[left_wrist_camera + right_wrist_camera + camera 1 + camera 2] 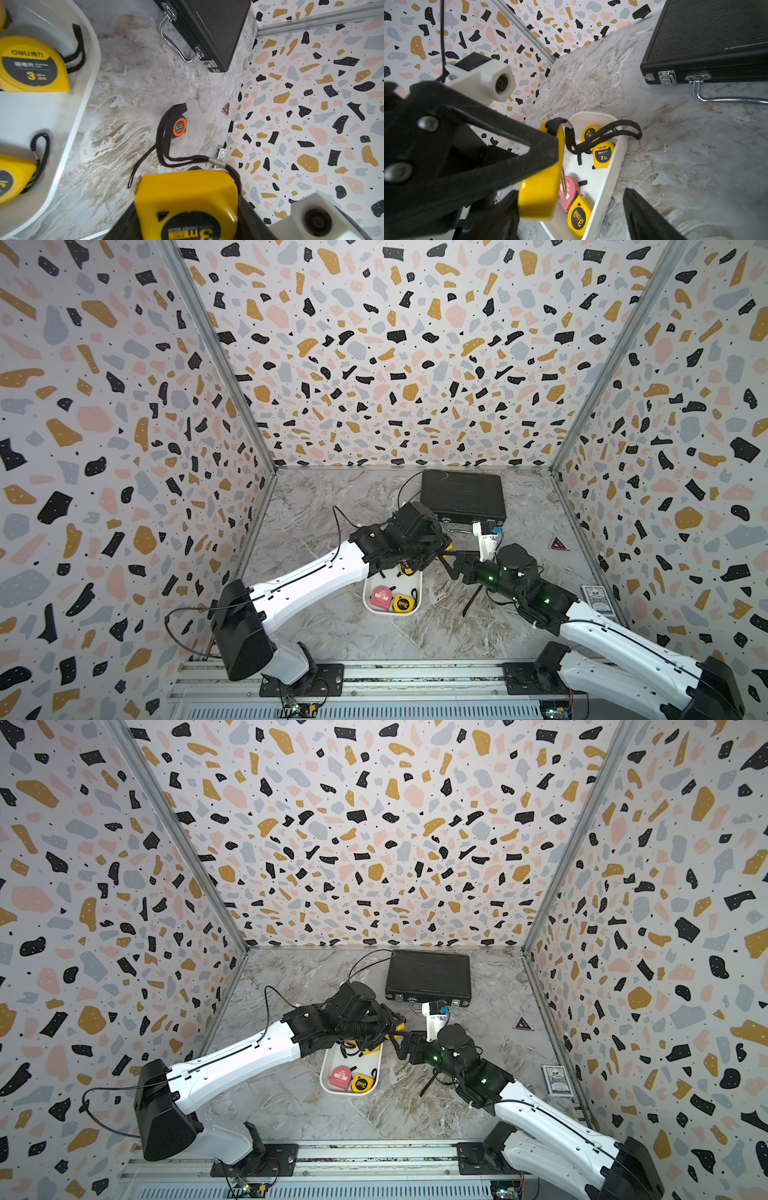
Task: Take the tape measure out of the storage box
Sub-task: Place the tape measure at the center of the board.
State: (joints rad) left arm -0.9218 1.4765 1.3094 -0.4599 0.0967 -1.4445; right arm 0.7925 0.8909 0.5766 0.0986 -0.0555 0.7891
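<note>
Left tool [438, 547] grips the yellow tape measure [538, 187], clear of the storage box [618, 162]. Right tool [570, 192] is nearer, spread wide, with the tape measure just ahead of it.

At the back a black briefcase [462, 497], near the right wall [665, 489] a red triangle [558, 544] and card deck [597, 600]
</note>
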